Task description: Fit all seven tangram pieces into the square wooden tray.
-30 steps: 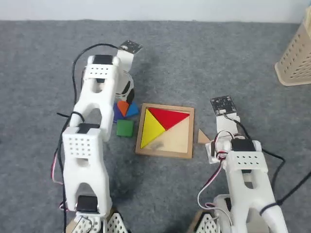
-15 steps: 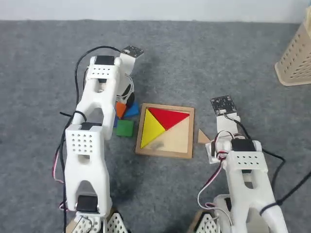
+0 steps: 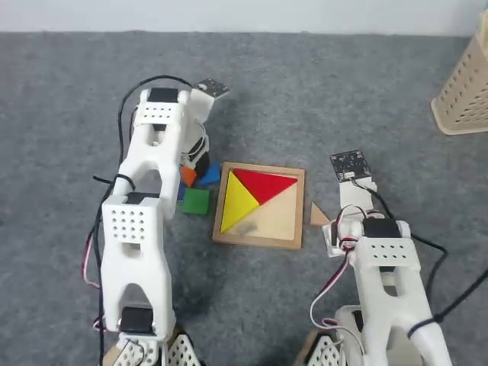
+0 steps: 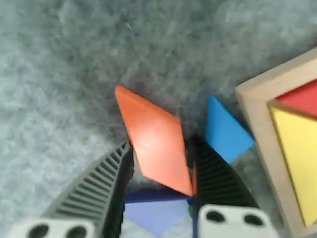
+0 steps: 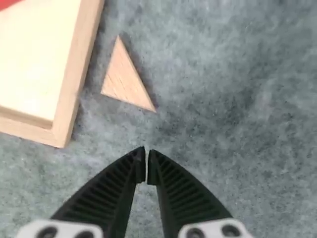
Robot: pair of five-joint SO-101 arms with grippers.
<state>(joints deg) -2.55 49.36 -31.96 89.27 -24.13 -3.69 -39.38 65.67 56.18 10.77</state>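
The square wooden tray (image 3: 295, 206) holds a red triangle (image 3: 265, 183) and a yellow triangle (image 3: 238, 202); its lower right part is bare wood. Just left of it lie an orange parallelogram (image 3: 187, 175), a blue triangle (image 3: 209, 174), a green square (image 3: 196, 200) and a purple piece (image 4: 153, 215). My left gripper (image 4: 161, 146) is shut on the orange parallelogram (image 4: 156, 144), one finger against each long side. A plain wooden triangle (image 5: 125, 79) lies on the carpet right of the tray. My right gripper (image 5: 146, 166) hangs shut and empty just short of it.
Grey carpet covers the whole table. A beige slotted basket (image 3: 465, 84) stands at the far right edge. The tray's corner (image 4: 257, 99) lies close beside the blue triangle (image 4: 225, 131) and my left fingers.
My left arm's wrist has shifted slightly right toward the tray, and the orange parallelogram has moved a little with it. The right arm has stayed still.
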